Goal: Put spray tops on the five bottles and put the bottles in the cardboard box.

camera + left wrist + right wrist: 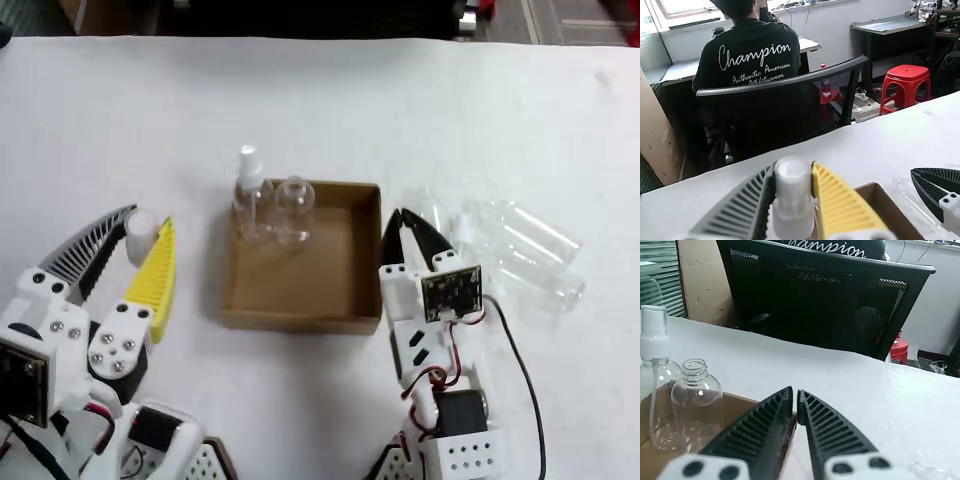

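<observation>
Left gripper [148, 222] nearest us, jaws clamped on white spray top [791, 192]. We see open bottle [294, 210] upright, neck up, in far part of cardboard box [300, 295], just beside capped bottle [250, 195]. From held top, open neck lies toward right arm's side, past box wall. We judge top must descend along bottle's vertical axis. Right gripper [408, 225] at box's other wall, jaws almost closed, empty. More clear bottles [530, 255] lie on table beside it.

— Where's the gripper [795, 396]?
— At the box [732, 405] rim, fingers nearly together, white bench [890, 405] beyond.
— Inside the box?
— A capped bottle [652, 385] and an open bottle [695, 395], upright, side by side.
</observation>
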Controlling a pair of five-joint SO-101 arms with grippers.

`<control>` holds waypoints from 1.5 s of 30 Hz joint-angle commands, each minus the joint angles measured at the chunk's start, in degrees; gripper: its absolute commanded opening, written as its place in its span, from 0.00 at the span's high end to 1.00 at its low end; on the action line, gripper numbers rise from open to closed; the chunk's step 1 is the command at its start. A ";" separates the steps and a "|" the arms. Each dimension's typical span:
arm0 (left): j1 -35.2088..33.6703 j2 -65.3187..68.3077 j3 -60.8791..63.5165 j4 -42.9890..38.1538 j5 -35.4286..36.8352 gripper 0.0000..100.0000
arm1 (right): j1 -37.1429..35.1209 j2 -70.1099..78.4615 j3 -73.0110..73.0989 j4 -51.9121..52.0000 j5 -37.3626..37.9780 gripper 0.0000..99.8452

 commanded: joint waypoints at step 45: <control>1.19 1.01 8.44 -12.40 3.60 0.98 | -5.76 -0.40 -11.34 10.42 0.26 0.99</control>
